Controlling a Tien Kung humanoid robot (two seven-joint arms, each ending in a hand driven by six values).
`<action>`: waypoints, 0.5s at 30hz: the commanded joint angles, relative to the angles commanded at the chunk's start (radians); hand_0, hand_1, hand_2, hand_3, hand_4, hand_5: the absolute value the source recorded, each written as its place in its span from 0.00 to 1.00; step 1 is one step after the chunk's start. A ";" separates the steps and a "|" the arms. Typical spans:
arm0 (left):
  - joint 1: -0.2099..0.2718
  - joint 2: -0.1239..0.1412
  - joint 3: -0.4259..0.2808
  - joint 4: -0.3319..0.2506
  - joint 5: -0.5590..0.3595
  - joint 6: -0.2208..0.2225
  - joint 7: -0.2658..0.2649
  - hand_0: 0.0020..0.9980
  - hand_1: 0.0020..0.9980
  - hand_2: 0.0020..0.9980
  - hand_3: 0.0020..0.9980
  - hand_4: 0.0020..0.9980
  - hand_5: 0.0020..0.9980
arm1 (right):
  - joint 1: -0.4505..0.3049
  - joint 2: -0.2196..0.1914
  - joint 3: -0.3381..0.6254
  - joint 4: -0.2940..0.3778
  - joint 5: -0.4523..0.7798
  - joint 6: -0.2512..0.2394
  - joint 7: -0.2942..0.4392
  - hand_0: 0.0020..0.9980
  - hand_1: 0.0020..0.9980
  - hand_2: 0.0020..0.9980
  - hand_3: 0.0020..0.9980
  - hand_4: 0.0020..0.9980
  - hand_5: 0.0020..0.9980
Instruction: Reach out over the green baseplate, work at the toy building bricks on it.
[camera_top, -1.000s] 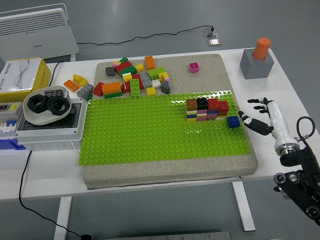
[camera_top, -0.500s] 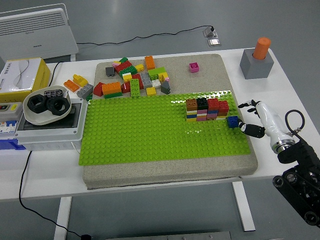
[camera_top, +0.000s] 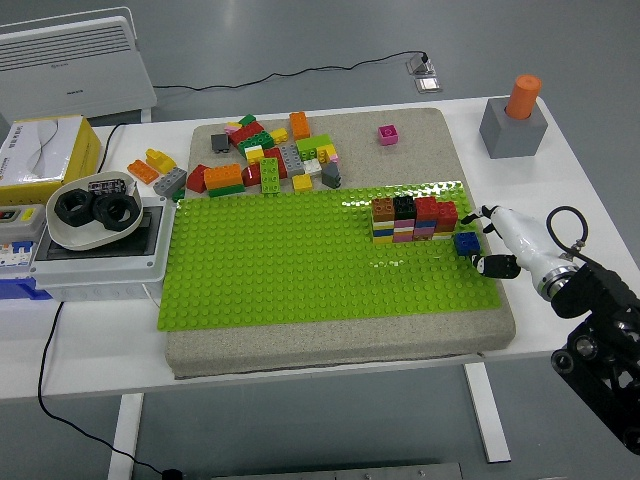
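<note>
Right hand (camera_top: 492, 240) hovers at the green baseplate (camera_top: 300, 260)'s right edge. Fingers loosely spread, empty, beside the blue brick (camera_top: 465, 243).

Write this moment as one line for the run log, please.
right hand: open, at blue brick, contact unclear | brick wall: standing on green baseplate | left hand: not in view
</note>
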 joint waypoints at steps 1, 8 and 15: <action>0.000 -0.001 0.000 0.000 0.001 0.000 0.000 0.70 0.46 0.45 0.50 0.41 0.16 | 0.001 -0.003 -0.001 0.003 -0.003 0.006 -0.004 0.77 0.75 0.86 0.74 0.63 0.01; 0.001 -0.010 -0.010 0.000 0.006 0.003 0.001 0.70 0.47 0.47 0.50 0.40 0.18 | 0.010 -0.022 -0.006 0.015 -0.026 0.027 -0.022 0.78 0.75 0.86 0.75 0.64 0.01; -0.001 -0.012 -0.021 0.000 0.009 0.010 -0.004 0.70 0.47 0.47 0.50 0.40 0.18 | 0.062 -0.029 -0.059 -0.026 -0.022 0.038 -0.028 0.78 0.75 0.86 0.75 0.65 0.01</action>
